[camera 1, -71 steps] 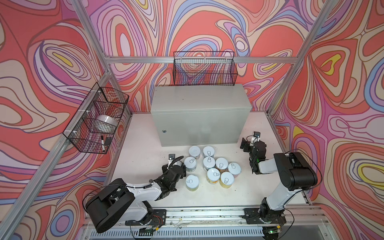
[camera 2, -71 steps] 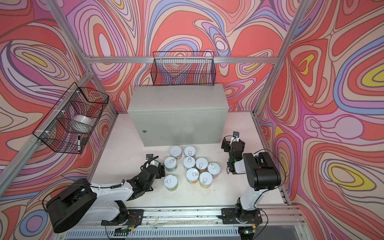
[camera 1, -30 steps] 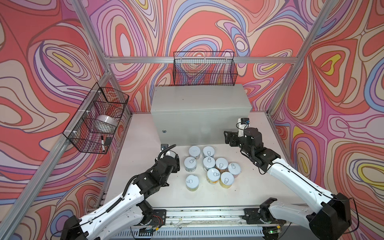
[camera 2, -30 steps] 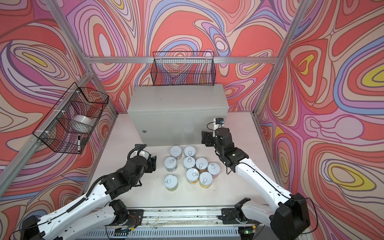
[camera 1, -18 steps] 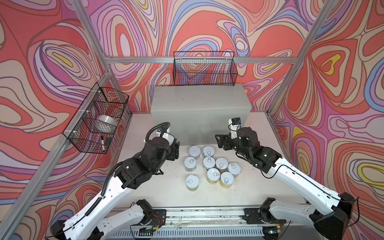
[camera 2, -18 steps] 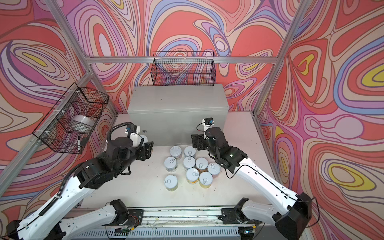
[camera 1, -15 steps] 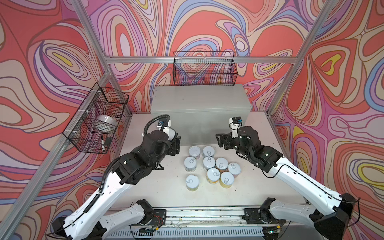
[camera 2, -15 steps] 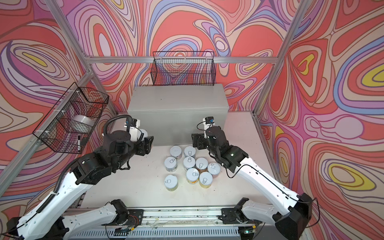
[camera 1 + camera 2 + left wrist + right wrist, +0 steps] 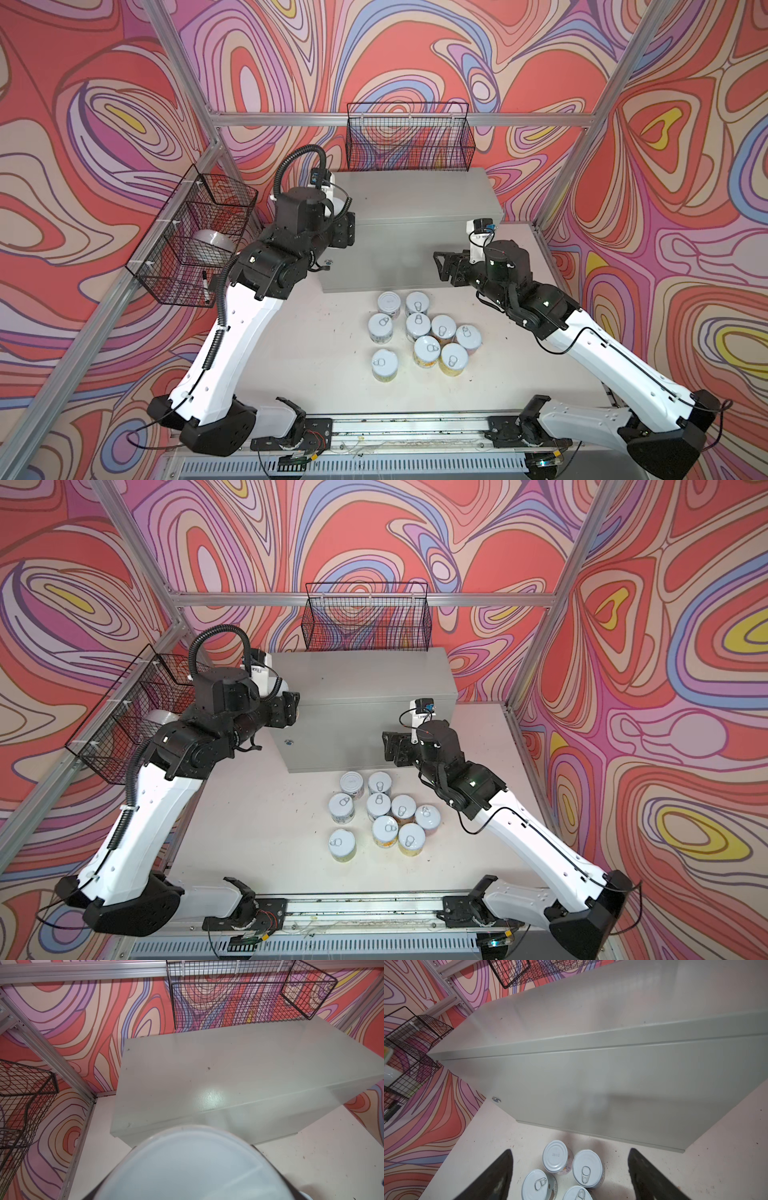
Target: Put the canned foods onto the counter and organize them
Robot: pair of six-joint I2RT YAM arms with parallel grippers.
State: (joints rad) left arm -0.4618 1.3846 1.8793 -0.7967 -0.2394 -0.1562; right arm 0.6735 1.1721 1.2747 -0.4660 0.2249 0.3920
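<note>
Canned foods (image 9: 417, 328): nine stand in a tight cluster on the table (image 9: 316, 357), just in front of the front face of the counter (image 9: 415, 199) and well clear of the table's near edge. All stand upright. The inverted can (image 9: 555, 1156), in the row nearest the counter, shows a plain end with a printed code. The others in view show pull-tab lids.

The tenth can (image 9: 193, 1167) is gripped by the left gripper (image 9: 344, 226) at the counter's front left corner, level with its top. Its pale round end fills the near part of the left wrist view and overlaps the counter's front edge. The left fingers are narrow around it and mostly hidden. Whether the can touches the counter cannot be told.

The right gripper (image 9: 570, 1151) hangs above the cluster's counter side and carries nothing. Its fingers (image 9: 500, 1174) stand wide apart and touch no can.
</note>
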